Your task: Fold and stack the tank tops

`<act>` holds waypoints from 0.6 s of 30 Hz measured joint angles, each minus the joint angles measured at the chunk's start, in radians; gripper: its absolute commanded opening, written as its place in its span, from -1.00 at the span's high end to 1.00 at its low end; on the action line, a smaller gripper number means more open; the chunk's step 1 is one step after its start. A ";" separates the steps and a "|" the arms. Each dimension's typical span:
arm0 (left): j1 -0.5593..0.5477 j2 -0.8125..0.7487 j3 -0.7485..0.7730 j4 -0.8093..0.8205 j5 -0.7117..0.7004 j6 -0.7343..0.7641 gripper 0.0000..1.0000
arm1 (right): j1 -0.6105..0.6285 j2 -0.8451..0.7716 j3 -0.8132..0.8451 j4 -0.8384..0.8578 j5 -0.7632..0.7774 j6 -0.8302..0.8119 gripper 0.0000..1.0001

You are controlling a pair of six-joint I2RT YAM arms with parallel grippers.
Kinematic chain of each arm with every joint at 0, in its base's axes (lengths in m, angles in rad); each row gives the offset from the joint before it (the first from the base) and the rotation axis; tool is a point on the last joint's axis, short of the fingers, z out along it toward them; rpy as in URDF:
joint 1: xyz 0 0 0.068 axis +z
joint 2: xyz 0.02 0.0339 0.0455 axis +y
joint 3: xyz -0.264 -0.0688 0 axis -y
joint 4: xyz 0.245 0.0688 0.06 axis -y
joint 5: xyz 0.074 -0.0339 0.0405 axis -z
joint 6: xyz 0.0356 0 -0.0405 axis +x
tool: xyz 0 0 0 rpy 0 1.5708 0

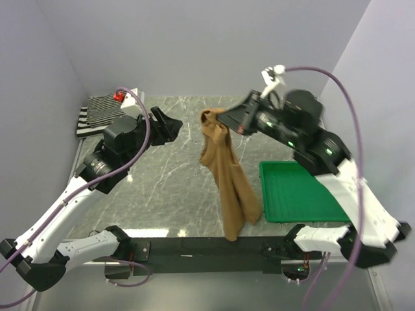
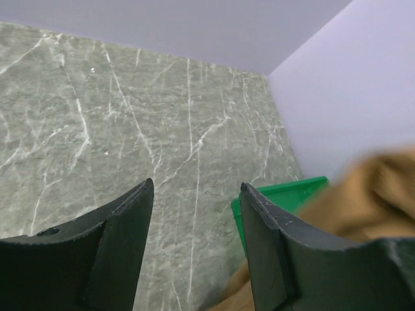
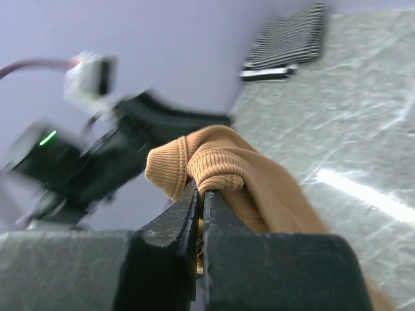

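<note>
The plain tan-brown tank top [image 1: 227, 175] hangs bunched in the air over the middle of the table, its lower end near the front edge. My right gripper [image 1: 220, 115] is shut on its top hem; in the right wrist view the ribbed tan cloth [image 3: 227, 168] is pinched between the closed fingertips of the gripper [image 3: 198, 191]. My left gripper [image 1: 174, 126] hovers open just left of the hanging top. In its wrist view the gripper [image 2: 196, 188] has nothing in the gap, and blurred tan cloth [image 2: 369, 194] shows to the right. A black-and-white striped tank top [image 1: 97, 113] lies folded at the back left corner.
A green plastic tray [image 1: 301, 191] sits at the right near side, close beside the hanging cloth; its corner [image 2: 285, 194] shows past the left fingers. Pale lavender walls close the table at back, left and right. The striped top [image 3: 288, 39] lies against the back wall.
</note>
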 measured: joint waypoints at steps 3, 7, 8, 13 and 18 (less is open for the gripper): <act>0.014 -0.014 -0.031 0.000 -0.012 -0.004 -0.32 | -0.016 0.159 0.089 -0.001 0.039 -0.014 1.00; 0.045 -0.039 -0.088 -0.003 -0.025 -0.023 -0.46 | -0.089 0.380 0.154 0.053 0.016 0.000 0.38; 0.052 -0.051 -0.106 -0.002 -0.027 -0.027 -0.47 | -0.114 0.445 0.171 0.067 0.008 0.010 0.29; 0.057 -0.138 -0.196 -0.025 -0.011 -0.055 -0.43 | -0.211 0.843 0.445 0.034 -0.016 0.009 0.00; 0.057 -0.218 -0.354 -0.026 0.014 -0.109 -0.26 | -0.232 0.972 0.526 -0.092 0.077 -0.043 -0.01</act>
